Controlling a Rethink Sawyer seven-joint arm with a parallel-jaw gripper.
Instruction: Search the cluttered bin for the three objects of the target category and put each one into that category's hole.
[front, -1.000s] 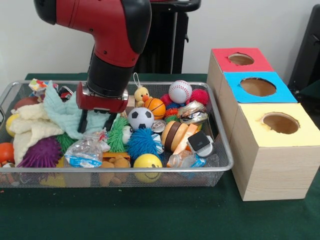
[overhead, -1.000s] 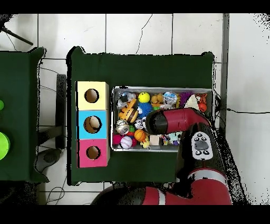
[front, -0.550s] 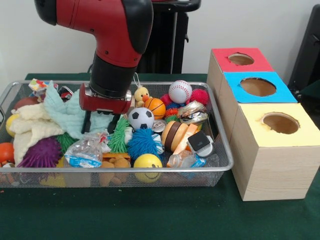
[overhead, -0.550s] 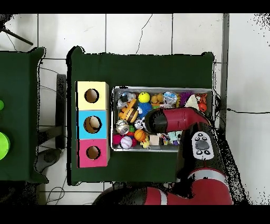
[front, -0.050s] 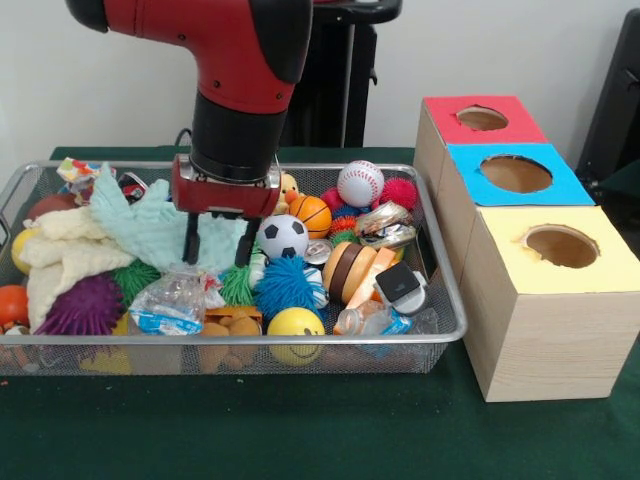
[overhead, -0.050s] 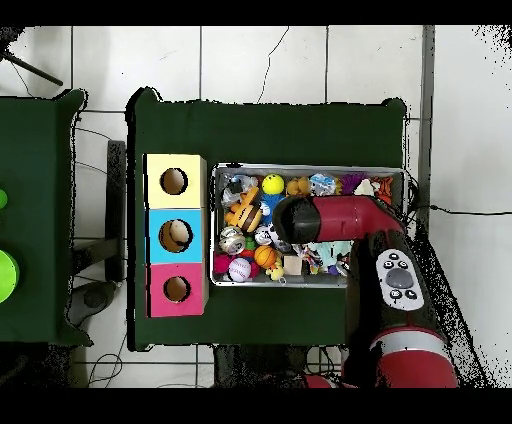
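A: We see the pincer (front, -0.050s: 216, 240) hanging over the wire bin (front, -0.050s: 440, 290), just beside the soccer ball (front, -0.050s: 282, 237). Its two black fingers (front, -0.050s: 191, 240) are spread apart and nothing is between them. One tip sits on the mint cloth (front, -0.050s: 140, 225); the other is by the green spiky toy (front, -0.050s: 237, 283).

B: What could go wrong for us?

A: We think the pincer could pinch the cloth along with a toy, because the cloth lies right under it. Then the cloth might drag other things out of the bin. The soccer ball is round and could roll away if we bump it.

B: Where are the things we want?

A: We can't tell which kind we are after. The balls are beside the soccer ball: a basketball (front, -0.050s: 310, 212) and a baseball (front, -0.050s: 360, 183) behind it. The boxes with holes, red (front, -0.050s: 480, 118), blue (front, -0.050s: 515, 172) and yellow (front, -0.050s: 560, 245), stand past the bin's end, away from the soccer ball.
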